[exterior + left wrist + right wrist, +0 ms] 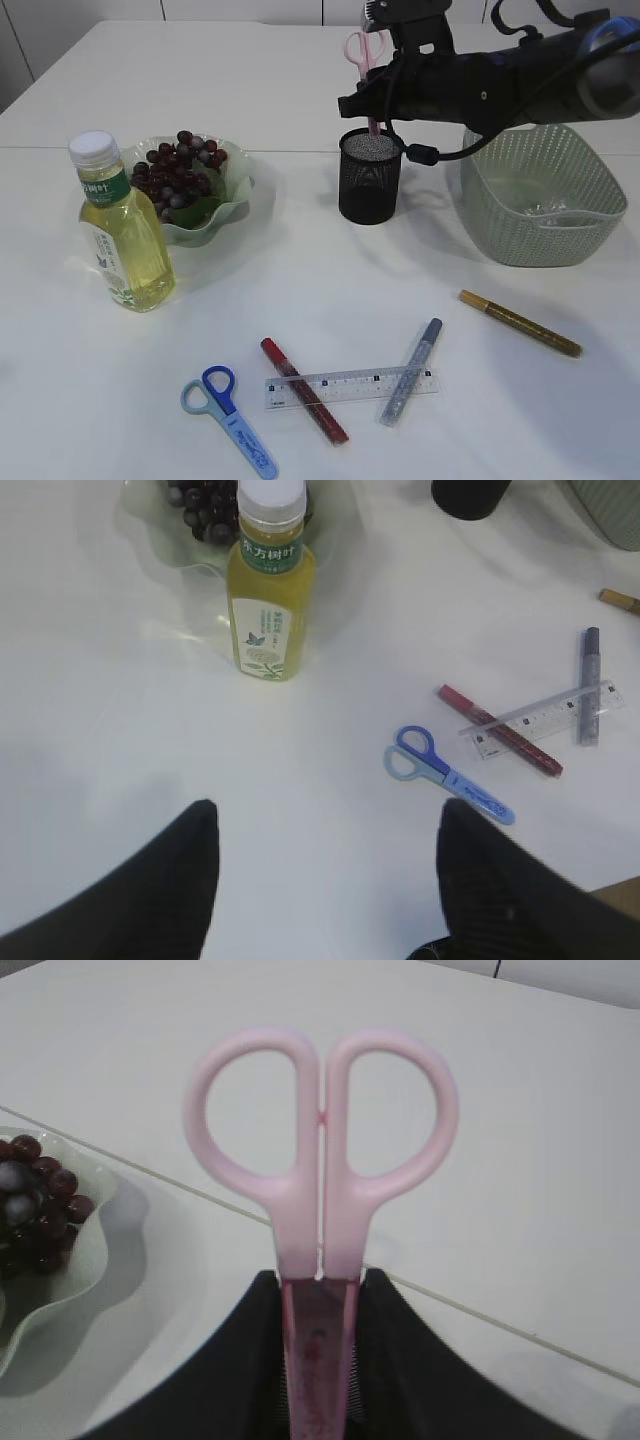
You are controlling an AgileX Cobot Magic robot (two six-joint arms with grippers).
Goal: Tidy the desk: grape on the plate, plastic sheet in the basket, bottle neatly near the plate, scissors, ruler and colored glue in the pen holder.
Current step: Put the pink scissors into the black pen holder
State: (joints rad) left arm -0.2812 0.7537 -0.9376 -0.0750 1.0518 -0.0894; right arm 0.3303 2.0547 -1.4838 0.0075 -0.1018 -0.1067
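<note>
Over the black mesh pen holder [370,177], far and right of centre in the exterior view, the right gripper [372,95] pinches the pink scissors [367,52] handles-up, blade end pointing into the cup. Grapes [178,165] lie on the green plate [236,200], the bottle [123,226] stands just beside it, and the basket [545,195] sits at far right. Blue scissors [228,408], ruler [351,387] and three glue pens [304,390] lie loose on the near table.

From the left wrist, the left gripper [325,865] hangs spread and empty over bare table, near the blue scissors.

From the right wrist, the fingers [240,1360] are pressed on the pink blades just below the handles. To finish well, I would lower straight until the tip is well inside the rim, then release, so the light cup does not tip.
</note>
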